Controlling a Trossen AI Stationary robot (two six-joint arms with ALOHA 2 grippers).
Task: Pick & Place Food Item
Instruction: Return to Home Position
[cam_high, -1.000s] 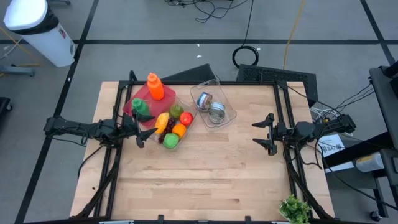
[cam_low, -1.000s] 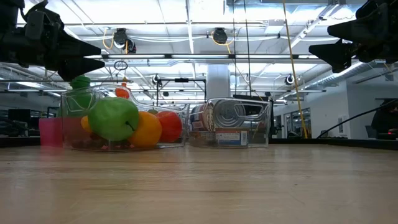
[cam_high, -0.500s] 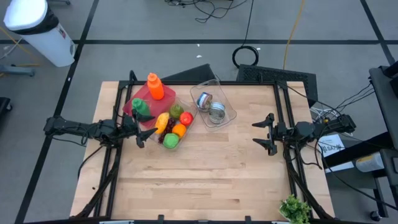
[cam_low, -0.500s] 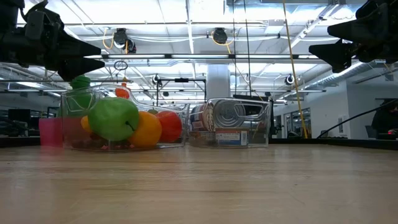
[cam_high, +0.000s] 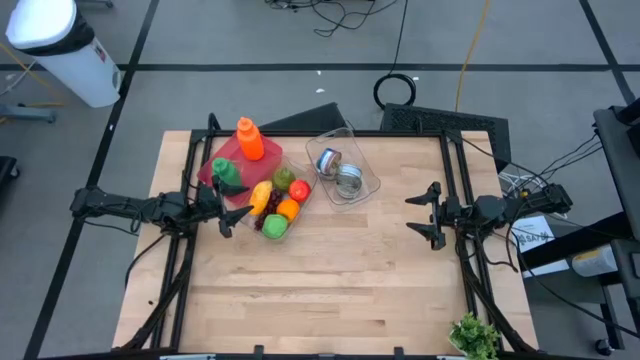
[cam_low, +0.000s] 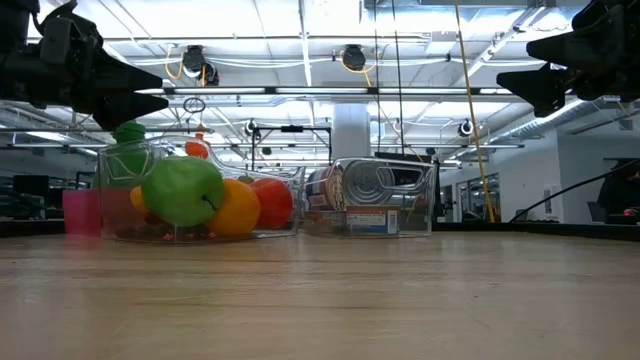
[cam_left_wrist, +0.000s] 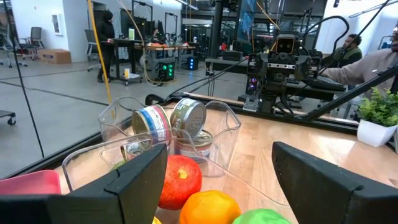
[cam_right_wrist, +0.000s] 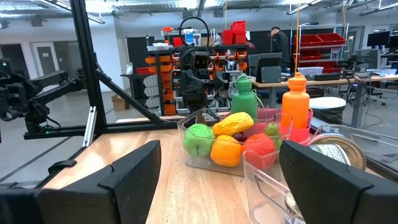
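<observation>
right end effector (cam_right_wrist: 219, 150): fingers apart | fruit bin (cam_right_wrist: 185, 127) ahead | tuna can (cam_right_wrist: 333, 155) beside it

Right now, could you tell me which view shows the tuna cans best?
The left wrist view: the tuna cans sit near and large, labels and lids clear inside the right transparent bin. The high view shows them small from above, the low view side-on through the wall, the right wrist view only one lid.

Bright, even overhead light; ceiling lamps (cam_low: 300, 90) glare in the low view, the transparent bin (cam_low: 420, 200) glints, shadows on the tabletop (cam_high: 330, 290) faint and soft
</observation>
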